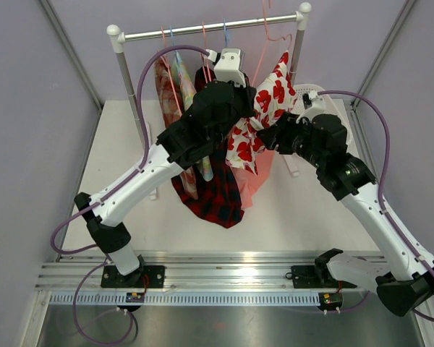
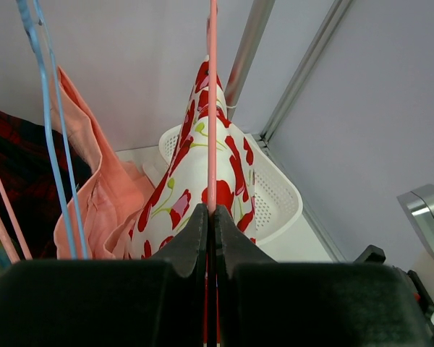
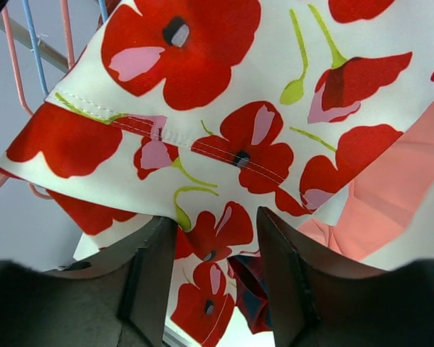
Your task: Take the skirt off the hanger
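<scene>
The skirt (image 1: 269,101) is white with red poppies and hangs on a pink wire hanger (image 1: 264,40) at the right end of the rail. My left gripper (image 2: 211,211) is shut on the hanger's pink wire (image 2: 213,108), just left of the skirt (image 2: 195,181). My right gripper (image 3: 215,220) is open, its fingers (image 3: 155,260) set apart around the lower edge of the skirt (image 3: 224,94). The cloth hangs between and in front of them. In the top view the right gripper (image 1: 264,137) is at the skirt's lower right side.
A white clothes rail (image 1: 202,32) stands at the back with blue and pink hangers. A red tartan garment (image 1: 213,195), a peach garment (image 1: 259,177) and a colourful one (image 1: 179,83) hang left of the skirt. A white perforated basket (image 2: 278,199) sits behind at the right.
</scene>
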